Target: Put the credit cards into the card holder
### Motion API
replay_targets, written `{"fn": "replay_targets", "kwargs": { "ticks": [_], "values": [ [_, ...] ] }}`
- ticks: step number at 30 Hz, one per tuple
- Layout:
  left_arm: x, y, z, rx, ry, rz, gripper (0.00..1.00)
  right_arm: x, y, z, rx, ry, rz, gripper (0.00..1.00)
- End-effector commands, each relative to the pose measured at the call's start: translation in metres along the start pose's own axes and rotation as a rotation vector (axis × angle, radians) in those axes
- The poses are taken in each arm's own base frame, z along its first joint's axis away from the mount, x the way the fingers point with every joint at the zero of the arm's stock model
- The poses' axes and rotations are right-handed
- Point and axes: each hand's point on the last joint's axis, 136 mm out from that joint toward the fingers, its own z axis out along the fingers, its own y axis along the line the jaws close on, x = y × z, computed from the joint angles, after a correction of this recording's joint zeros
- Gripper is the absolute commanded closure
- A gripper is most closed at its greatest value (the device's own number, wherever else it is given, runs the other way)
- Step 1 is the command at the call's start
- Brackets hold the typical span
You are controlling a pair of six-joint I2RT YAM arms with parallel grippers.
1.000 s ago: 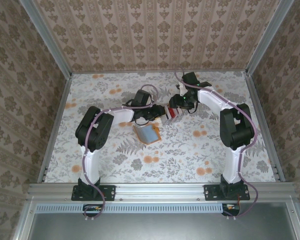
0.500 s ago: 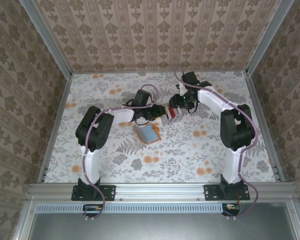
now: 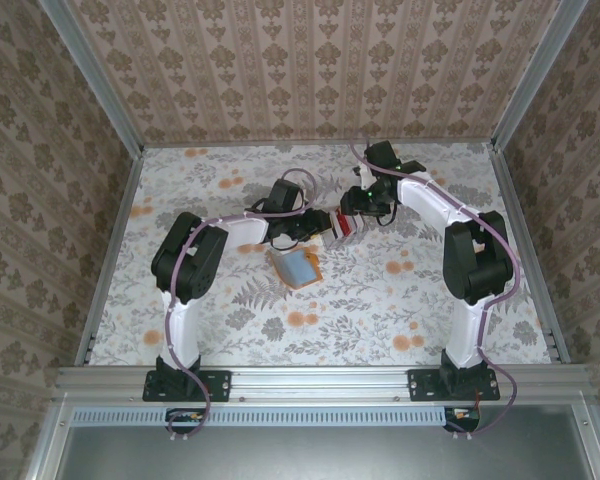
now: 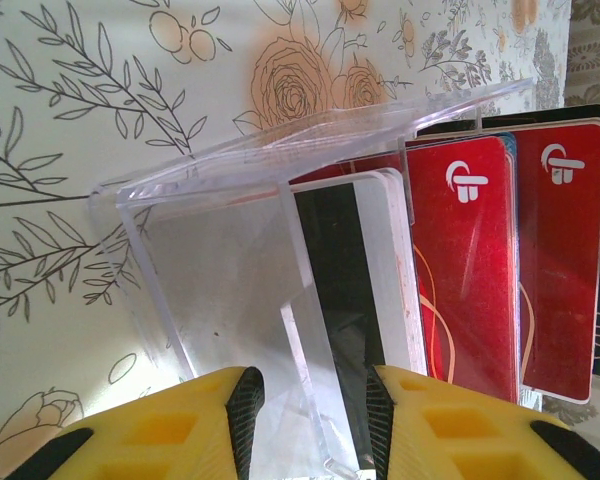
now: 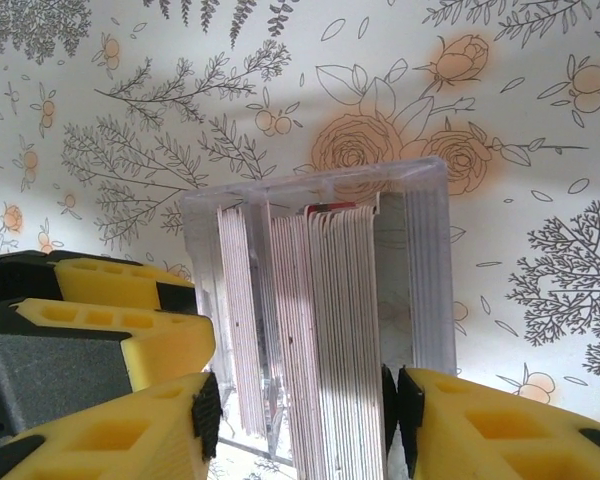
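A clear plastic card holder (image 4: 220,230) with upright dividers stands mid-table, red, white and grey credit cards (image 3: 342,226) on edge in its slots. In the left wrist view, red credit cards (image 4: 465,270) and a white card with a black stripe stand behind the clear walls. My left gripper (image 4: 310,400) is part open at the card holder, pads either side of a clear wall. From the other side my right gripper (image 5: 300,400) is closing round a thick stack of credit cards (image 5: 330,300). Its right pad is on the stack and its left pad at the card holder's (image 5: 430,260) outer wall.
A flat orange-edged rectangle with a pale blue face (image 3: 295,268) lies on the flowered tablecloth just in front of the two grippers. Patterned walls and metal rails (image 3: 110,250) enclose the table on three sides.
The right gripper's jaws have narrowed round the card stack and its arm has shifted slightly. The left gripper and the holder have stayed put.
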Motion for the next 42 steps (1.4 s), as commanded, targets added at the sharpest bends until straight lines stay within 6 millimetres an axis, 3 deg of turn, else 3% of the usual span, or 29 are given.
{"fn": "replay_targets", "kwargs": {
  "ticks": [1,11,29,33,42],
  "values": [
    [0.003,-0.006,0.007,0.021,0.021,0.01,0.63,0.0,0.008,-0.013,-0.011,-0.008,-0.022,0.55],
    [0.001,-0.008,0.007,0.021,0.024,0.013,0.63,-0.001,0.002,-0.014,-0.004,-0.012,-0.011,0.76],
    [0.001,-0.008,0.008,0.019,0.029,0.015,0.63,-0.007,0.0,-0.03,-0.002,-0.04,-0.011,0.92],
    [0.0,-0.009,0.007,0.018,0.027,0.018,0.63,-0.009,-0.005,-0.038,0.024,-0.06,-0.015,0.98],
    [-0.004,-0.022,-0.005,0.024,0.018,0.05,0.62,-0.018,-0.007,-0.068,0.05,-0.131,-0.033,0.99]
  ]
}}
